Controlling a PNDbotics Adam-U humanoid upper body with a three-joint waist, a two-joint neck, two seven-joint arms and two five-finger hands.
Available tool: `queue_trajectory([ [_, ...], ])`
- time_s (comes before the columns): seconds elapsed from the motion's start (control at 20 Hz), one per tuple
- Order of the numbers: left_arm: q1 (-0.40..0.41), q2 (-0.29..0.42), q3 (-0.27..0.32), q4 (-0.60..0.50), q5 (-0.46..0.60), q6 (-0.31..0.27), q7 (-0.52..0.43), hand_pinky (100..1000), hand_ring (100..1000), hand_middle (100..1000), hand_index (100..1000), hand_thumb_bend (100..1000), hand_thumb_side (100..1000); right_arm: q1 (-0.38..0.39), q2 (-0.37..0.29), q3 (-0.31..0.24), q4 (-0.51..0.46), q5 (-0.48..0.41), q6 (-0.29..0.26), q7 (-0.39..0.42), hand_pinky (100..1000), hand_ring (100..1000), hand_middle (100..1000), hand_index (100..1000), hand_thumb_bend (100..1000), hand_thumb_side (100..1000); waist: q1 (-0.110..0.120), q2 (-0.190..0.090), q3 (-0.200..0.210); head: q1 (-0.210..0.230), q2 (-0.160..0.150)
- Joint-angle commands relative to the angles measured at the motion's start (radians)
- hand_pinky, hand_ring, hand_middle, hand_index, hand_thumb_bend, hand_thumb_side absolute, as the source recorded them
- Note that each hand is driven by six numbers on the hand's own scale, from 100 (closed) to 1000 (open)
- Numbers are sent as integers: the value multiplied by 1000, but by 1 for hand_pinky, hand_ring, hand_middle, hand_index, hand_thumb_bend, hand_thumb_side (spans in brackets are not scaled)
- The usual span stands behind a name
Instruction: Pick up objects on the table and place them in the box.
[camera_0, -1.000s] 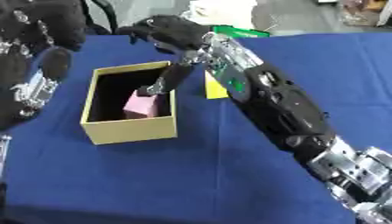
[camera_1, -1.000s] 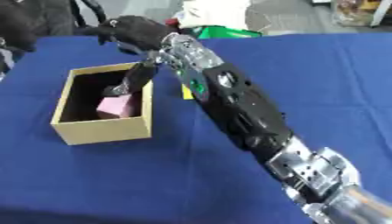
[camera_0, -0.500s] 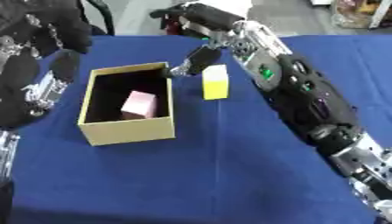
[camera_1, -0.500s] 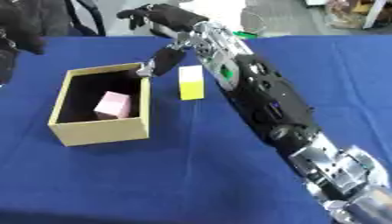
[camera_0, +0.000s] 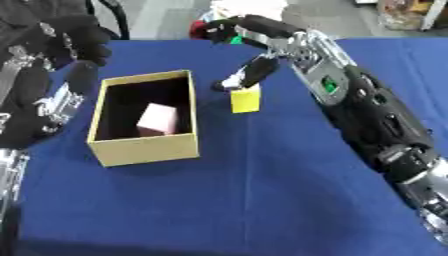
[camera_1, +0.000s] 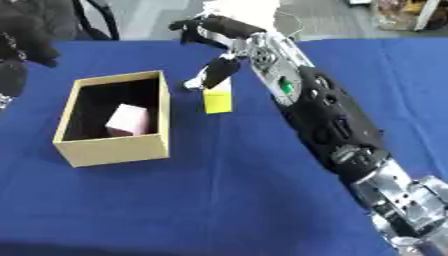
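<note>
An open tan cardboard box stands on the blue tablecloth at the left, with a pink block lying inside it. Just right of the box a yellow block stands on the cloth. My right hand hovers over the far side of the yellow block, open, its fingers stretched toward the left and its thumb pointing down to the block's top edge. It holds nothing. Beside the box at the left edge is my left hand, open with its fingers up.
My long right arm crosses the table's right half from the lower right corner. White, green and red things lie at the table's far edge behind the hand. A dark chair stands beyond the table at the upper left.
My right hand has let go of the pink block in the box, risen out of it and moved right, over the yellow block. The view has also shifted a little.
</note>
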Motion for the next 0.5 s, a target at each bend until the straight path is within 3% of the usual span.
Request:
queue_trajectory([
  [0.05, -8, 23, 13, -7, -3, -2, 0, 651, 667, 664, 841, 321, 628, -15, -23, -21, 39, -12, -5, 21, 863, 823, 762, 983, 545, 464, 4, -12, 0, 4, -7],
  [0.5, -4, 22, 15, -4, -4, -2, -4, 651, 666, 663, 841, 323, 631, -9, -25, -52, 138, -2, -26, 54, 864, 830, 764, 969, 542, 450, 10, -8, -5, 6, -5],
])
